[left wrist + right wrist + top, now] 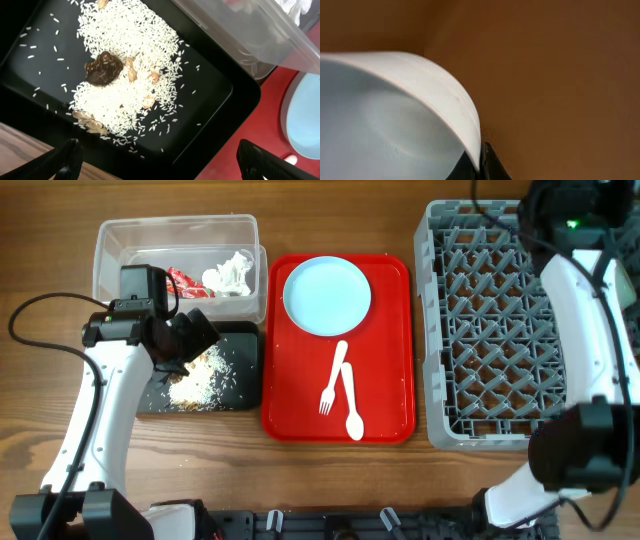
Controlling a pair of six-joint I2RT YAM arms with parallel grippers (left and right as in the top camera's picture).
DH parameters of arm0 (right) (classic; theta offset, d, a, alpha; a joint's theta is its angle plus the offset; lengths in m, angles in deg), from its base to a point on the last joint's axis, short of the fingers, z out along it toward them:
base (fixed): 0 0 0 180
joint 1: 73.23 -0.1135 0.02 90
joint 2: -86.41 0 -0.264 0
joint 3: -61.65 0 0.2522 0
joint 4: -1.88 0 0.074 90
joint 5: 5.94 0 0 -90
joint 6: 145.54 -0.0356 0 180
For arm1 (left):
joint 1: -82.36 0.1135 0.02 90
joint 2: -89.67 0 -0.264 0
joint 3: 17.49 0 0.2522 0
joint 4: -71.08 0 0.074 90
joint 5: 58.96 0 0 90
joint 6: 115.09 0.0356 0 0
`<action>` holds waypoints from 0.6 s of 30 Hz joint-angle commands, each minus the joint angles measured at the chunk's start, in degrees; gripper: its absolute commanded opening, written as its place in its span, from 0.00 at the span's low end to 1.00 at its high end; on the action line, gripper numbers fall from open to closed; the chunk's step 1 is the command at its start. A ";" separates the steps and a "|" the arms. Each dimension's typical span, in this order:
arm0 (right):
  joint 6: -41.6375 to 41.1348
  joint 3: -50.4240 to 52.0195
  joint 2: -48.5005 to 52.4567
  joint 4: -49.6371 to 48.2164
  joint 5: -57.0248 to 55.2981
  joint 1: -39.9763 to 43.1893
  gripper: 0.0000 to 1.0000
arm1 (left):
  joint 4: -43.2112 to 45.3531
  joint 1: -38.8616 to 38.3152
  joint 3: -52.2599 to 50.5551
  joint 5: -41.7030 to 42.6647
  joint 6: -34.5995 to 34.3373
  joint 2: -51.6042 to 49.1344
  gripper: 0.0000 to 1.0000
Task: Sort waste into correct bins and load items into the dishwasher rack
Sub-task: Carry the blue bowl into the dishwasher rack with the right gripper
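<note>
My left gripper [165, 160] is open and empty, hovering over the black tray [210, 100] of rice scraps [125, 65] with brown bits. Overhead, it [190, 338] is above that tray [243, 350]. The clear tub [110, 250] behind holds the red wrapper [185, 282] and the white tissue [230, 273]. My right gripper [480, 165] is shut on the rim of a pale blue bowl [385, 120]. The right arm [585, 300] reaches over the grey dishwasher rack [500, 330]. The pale blue plate [327, 295], fork [333, 380] and spoon [351, 405] lie on the red serving tray [390, 380]. The yellow cup is out of view.
The red tray sits between the bins and the rack. The clear tub's corner [240, 30] overhangs the black tray's far side. Black cables [35, 310] loop left of the left arm. Bare wooden table [60, 240] lies at the far left.
</note>
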 commanded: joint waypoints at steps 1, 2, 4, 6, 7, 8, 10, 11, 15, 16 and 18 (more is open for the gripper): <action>2.21 -0.22 6.34 -2.97 -9.88 2.80 0.04 | 0.15 0.31 0.17 -0.79 -0.96 0.92 0.99; 2.21 -0.22 8.28 -3.32 -10.25 3.63 0.04 | 0.15 0.31 0.17 -0.76 -0.96 0.92 0.99; 2.16 -0.22 11.63 -3.28 -10.51 4.68 0.04 | 0.15 0.31 0.17 -0.76 -0.96 0.92 0.99; 2.16 -0.22 15.61 -3.37 -10.54 5.35 0.04 | 0.13 0.31 0.17 -0.76 -0.96 0.92 0.99; 2.16 -0.22 17.22 -3.58 -10.51 5.60 0.04 | 0.13 0.31 0.17 -0.76 -0.96 0.92 0.99; 2.21 -0.22 18.38 -4.00 -10.54 5.81 0.04 | 0.13 0.31 0.17 -0.76 -0.96 0.92 0.99; 2.78 -0.22 20.39 -4.81 -10.47 6.21 0.04 | 0.13 0.31 0.17 -0.76 -0.96 0.92 0.98; 2.82 -0.22 21.20 -5.29 -10.47 6.25 0.04 | 0.13 0.31 0.17 -0.76 -0.96 0.92 0.98; 2.80 -0.22 22.60 -5.81 -10.45 6.25 0.04 | 0.13 0.31 0.17 -0.76 -0.96 0.92 0.98; 2.80 -0.22 22.80 -5.75 -10.43 6.25 0.04 | 0.13 0.31 0.17 -0.76 -0.96 0.92 0.98; 2.75 0.17 22.97 -5.55 -9.68 6.16 0.04 | 0.13 0.31 0.17 -0.76 -0.96 0.92 0.98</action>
